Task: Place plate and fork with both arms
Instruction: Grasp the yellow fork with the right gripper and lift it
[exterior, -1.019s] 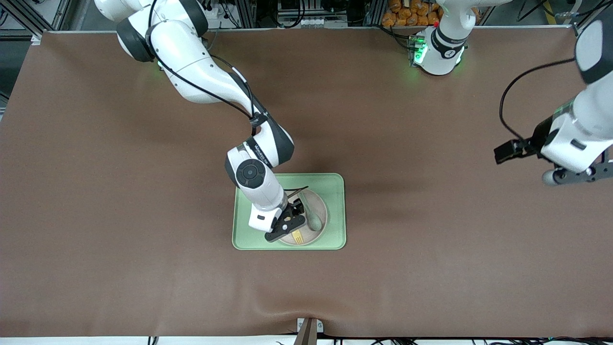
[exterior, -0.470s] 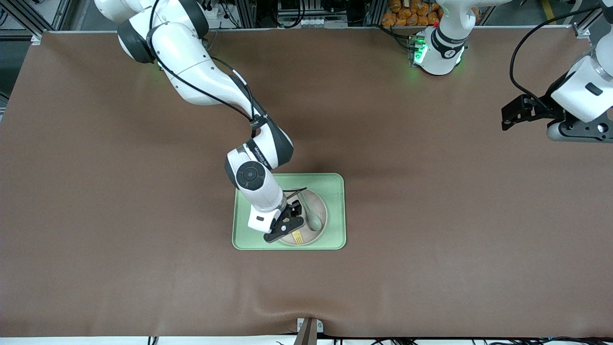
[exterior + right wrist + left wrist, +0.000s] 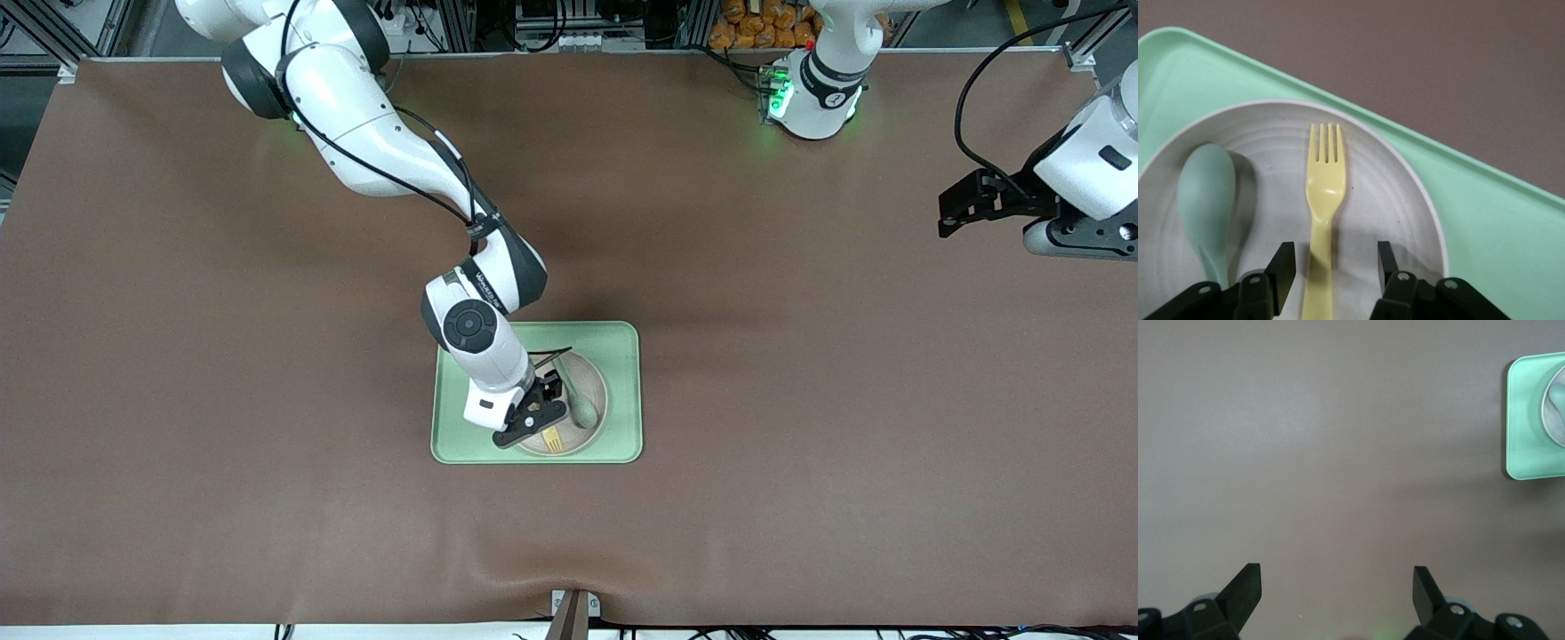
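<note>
Front view table (image 3: 222, 427): brown surface spanning the whole scene.
Right arm (image 3: 373, 151): reaches from its base down over the tray.
Left arm (image 3: 1098, 160): waits over bare table at its own end, well apart from the tray.
Tray (image 3: 622, 391): light green rectangle near the table's middle — it carries the plate.
Plate (image 3: 596, 391): round, pale, resting in the tray, toward the edge nearer the front camera.
Right gripper (image 3: 1331, 267): low over the plate, jaws parted, one finger each side of the fork handle, not clamping it.
Left gripper (image 3: 1337, 587): jaws spread wide, nothing between them.
Spoon (image 3: 1208, 200): grey-green, lying on the plate beside the fork.
Fork (image 3: 1321, 207): pale yellow — flat on the plate, tines toward the plate's rim.
</note>
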Motion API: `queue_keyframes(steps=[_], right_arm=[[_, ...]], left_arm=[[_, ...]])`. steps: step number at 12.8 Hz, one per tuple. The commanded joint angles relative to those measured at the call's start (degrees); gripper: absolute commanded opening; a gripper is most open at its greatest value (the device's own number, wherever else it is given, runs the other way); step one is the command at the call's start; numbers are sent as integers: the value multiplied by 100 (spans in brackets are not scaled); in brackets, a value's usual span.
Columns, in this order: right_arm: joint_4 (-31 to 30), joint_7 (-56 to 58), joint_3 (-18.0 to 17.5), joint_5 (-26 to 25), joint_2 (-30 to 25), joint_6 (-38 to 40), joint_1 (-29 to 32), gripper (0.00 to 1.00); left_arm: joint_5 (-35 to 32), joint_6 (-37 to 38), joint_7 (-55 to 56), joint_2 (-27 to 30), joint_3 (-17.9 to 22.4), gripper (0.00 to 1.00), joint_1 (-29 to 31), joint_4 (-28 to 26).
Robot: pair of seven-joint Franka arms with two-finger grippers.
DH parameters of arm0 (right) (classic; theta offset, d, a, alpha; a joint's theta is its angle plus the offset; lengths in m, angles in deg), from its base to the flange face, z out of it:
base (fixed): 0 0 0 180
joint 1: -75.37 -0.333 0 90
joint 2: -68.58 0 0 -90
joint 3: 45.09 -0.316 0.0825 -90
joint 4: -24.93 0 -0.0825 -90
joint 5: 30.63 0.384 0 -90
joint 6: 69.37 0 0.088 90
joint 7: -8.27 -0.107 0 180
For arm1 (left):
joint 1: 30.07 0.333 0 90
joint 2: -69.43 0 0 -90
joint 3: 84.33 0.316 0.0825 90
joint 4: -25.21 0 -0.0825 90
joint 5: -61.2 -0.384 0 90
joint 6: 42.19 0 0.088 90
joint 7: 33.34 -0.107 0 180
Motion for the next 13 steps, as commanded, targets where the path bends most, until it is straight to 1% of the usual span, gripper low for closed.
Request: queue_keyframes(steps=[1, 2, 3, 4, 8, 9, 11, 12, 13], right_arm=[[184, -170, 22, -228, 150, -17, -59, 42], [193, -162, 22, -228, 150, -17, -59, 31], [210, -188, 22, -220, 150, -9, -50, 13], [219, -240, 22, -220, 141, 9, -50, 0], [263, -372, -4, -149, 36, 88, -24, 0], [263, -538, -13, -149, 10, 97, -32, 0], [290, -671, -48, -141, -52, 245, -24, 0], [281, -671, -48, -114, -122, 368, 63, 0], [281, -663, -57, -105, -183, 508, 160, 0]], left_arm=[[93, -49, -127, 121, -6, 100, 48, -82], [84, -49, -119, 95, 3, 100, 48, -73], [75, -58, -119, 77, 3, 100, 57, -73], [75, -58, -119, 77, 12, 100, 57, -73], [75, -49, -110, 77, 12, 100, -13, -82], [75, -49, -110, 77, 73, 100, -101, -73], [102, -58, -110, 51, 572, 100, -521, -82], [93, -49, -119, 51, 670, 100, -584, -100], [93, -40, -127, 51, 671, 100, -567, -100]])
